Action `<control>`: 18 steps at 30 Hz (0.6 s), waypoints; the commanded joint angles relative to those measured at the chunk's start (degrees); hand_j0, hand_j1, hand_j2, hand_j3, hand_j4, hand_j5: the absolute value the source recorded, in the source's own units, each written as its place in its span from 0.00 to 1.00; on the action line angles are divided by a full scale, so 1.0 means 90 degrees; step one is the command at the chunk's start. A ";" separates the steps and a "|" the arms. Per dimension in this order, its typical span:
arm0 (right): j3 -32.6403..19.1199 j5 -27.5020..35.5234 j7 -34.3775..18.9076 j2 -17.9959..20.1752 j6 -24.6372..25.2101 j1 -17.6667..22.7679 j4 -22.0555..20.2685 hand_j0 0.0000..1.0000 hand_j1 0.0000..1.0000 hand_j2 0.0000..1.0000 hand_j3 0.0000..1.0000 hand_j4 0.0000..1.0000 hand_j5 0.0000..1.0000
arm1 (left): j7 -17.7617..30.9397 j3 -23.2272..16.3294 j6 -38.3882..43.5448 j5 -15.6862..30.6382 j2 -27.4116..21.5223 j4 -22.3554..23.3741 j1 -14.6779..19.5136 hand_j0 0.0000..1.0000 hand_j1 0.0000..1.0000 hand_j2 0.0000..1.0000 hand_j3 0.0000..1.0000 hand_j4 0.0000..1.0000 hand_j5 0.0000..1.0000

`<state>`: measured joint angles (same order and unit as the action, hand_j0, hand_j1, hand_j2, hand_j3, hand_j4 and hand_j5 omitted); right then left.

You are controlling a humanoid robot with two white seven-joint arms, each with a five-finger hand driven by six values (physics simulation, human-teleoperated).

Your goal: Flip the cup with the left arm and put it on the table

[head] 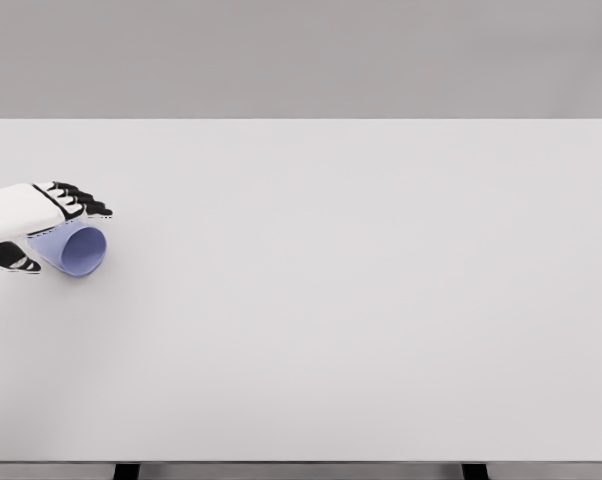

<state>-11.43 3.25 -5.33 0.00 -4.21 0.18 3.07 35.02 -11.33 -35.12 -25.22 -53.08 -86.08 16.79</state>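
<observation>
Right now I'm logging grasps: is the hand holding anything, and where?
The left hand appears to hold nothing yet; it is open around the lilac cup.

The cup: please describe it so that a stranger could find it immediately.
Look at the wide white table, near its left edge. There the cup lies on its side under the left robot hand. It is pale blue, the only coloured thing.

Left hand (43,228) open at tipped cup (78,250) on table (361,300).
</observation>
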 commanded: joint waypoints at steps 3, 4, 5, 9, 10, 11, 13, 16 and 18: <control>0.0000 0.0000 -0.0004 0.0000 -0.0001 0.0000 0.0000 1.00 1.00 1.00 1.00 1.00 1.00 | -0.0002 -0.0001 0.0013 -0.0391 0.0254 0.0365 0.0107 1.00 1.00 1.00 1.00 1.00 1.00; 0.0000 0.0000 0.0006 0.0000 -0.0001 0.0000 0.0000 1.00 1.00 1.00 1.00 1.00 1.00 | -0.0002 -0.0001 0.0013 -0.0391 0.0312 0.0424 0.0107 1.00 1.00 1.00 1.00 1.00 1.00; 0.0000 0.0000 -0.0004 0.0000 -0.0001 0.0000 0.0000 1.00 1.00 1.00 1.00 1.00 1.00 | -0.0002 -0.0001 0.0013 -0.0391 0.0312 0.0424 0.0098 1.00 1.00 1.00 1.00 1.00 1.00; 0.0000 0.0000 0.0006 0.0000 0.0009 0.0000 0.0000 1.00 1.00 1.00 1.00 1.00 1.00 | -0.0002 -0.0030 0.0013 -0.0382 0.0322 0.0444 0.0088 1.00 1.00 1.00 1.00 1.00 1.00; 0.0000 0.0000 -0.0004 0.0000 -0.0001 0.0000 0.0000 1.00 1.00 1.00 1.00 1.00 1.00 | -0.0002 -0.0040 0.0013 -0.0382 0.0322 0.0444 0.0088 1.00 1.00 1.00 1.00 1.00 1.00; 0.0000 0.0000 0.0006 0.0000 0.0009 0.0000 0.0000 1.00 1.00 1.00 1.00 1.00 1.00 | -0.0002 -0.0040 0.0013 -0.0382 0.0322 0.0453 0.0088 1.00 1.00 1.00 1.00 1.00 1.00; 0.0000 0.0000 -0.0004 0.0000 -0.0001 0.0000 0.0000 1.00 1.00 1.00 1.00 1.00 1.00 | -0.0002 -0.0049 0.0013 -0.0391 0.0322 0.0463 0.0088 1.00 1.00 1.00 1.00 1.00 1.00; 0.0000 0.0000 -0.0004 0.0000 -0.0001 0.0000 0.0000 1.00 1.00 1.00 1.00 1.00 1.00 | -0.0002 -0.0059 0.0013 -0.0401 0.0332 0.0678 0.0107 1.00 1.00 1.00 1.00 1.00 1.00; 0.0000 0.0000 0.0006 0.0000 -0.0001 0.0000 0.0000 1.00 1.00 1.00 1.00 1.00 1.00 | -0.0002 -0.0049 0.0013 -0.0547 0.0332 0.0717 0.0117 1.00 1.00 1.00 1.00 1.00 1.00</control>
<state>-11.43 3.25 -5.32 0.00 -4.22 0.18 3.08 35.02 -11.78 -35.13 -29.81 -50.01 -80.29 18.37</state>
